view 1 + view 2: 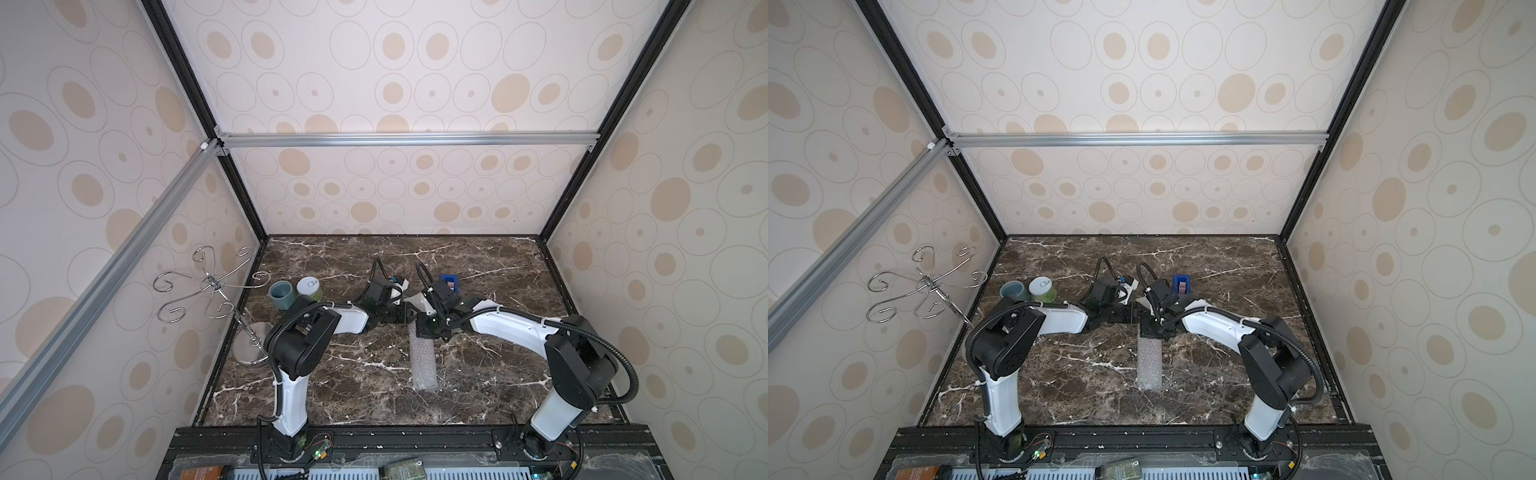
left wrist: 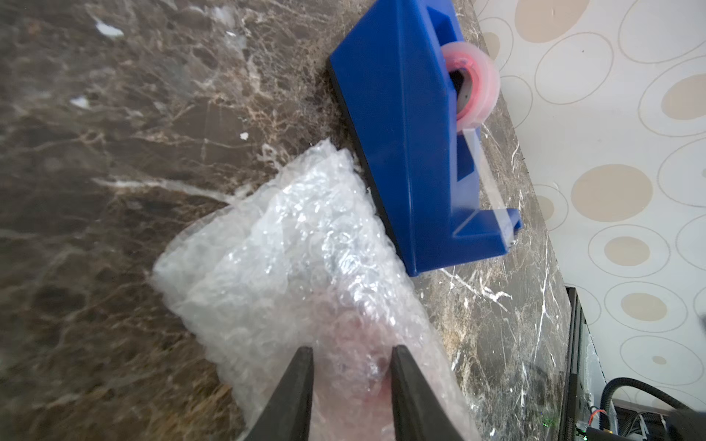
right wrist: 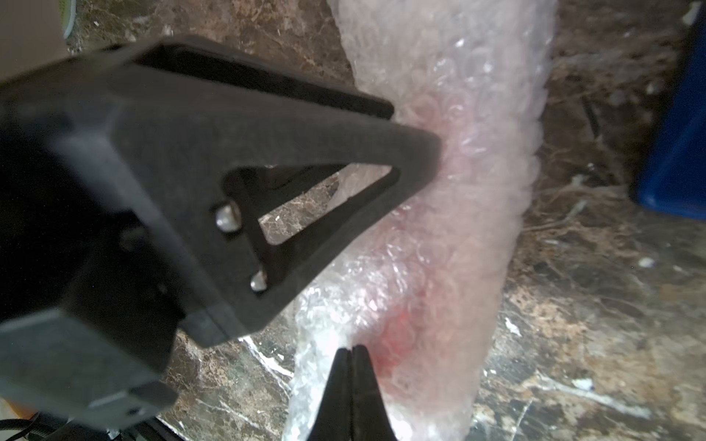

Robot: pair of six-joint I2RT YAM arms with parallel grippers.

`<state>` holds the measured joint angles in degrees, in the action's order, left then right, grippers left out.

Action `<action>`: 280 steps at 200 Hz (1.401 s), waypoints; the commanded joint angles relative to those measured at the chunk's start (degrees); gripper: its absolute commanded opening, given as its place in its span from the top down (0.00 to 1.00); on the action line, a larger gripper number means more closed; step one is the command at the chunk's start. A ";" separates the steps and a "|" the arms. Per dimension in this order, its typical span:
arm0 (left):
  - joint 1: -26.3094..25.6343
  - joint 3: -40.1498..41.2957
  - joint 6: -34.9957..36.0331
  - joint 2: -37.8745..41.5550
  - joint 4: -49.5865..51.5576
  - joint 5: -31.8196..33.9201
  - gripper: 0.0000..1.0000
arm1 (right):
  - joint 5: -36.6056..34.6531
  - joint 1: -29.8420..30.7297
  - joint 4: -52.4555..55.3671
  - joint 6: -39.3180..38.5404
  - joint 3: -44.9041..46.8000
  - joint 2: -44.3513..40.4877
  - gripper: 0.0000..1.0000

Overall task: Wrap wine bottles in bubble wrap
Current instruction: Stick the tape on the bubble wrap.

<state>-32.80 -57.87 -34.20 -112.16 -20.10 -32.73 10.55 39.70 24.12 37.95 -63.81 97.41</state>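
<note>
We saw the bottle (image 3: 397, 343), pink through the bubble wrap (image 1: 424, 361) rolled round it, lying on the table (image 1: 353, 386) at mid-frame in both top views. The wrap's loose tail ran toward the lower edge. The left gripper (image 2: 351, 382) was part open at the wrapped bottle. The right gripper (image 3: 351, 355) was closed, its tips at the wrap; whether it pinched film we could not tell. The dispenser (image 2: 401, 133) stood just beside.

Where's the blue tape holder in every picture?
Both top views: blue tape holder on the table, near the centre, toward the back.
Left wrist: large, whole, beside the bubble wrap.
Right wrist: only a cut-off blue sliver past the wrap.
Shared landmark: the bubble wrap.
</note>
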 commanded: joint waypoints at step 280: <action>5.10 7.99 -0.65 14.56 -1.40 -5.68 0.57 | -8.99 1.19 11.69 -2.63 -2.56 0.15 0.47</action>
<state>-30.30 -53.15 -33.41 -101.47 -18.09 -36.97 3.36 40.77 32.32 36.38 -67.16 99.22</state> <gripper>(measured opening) 0.436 0.515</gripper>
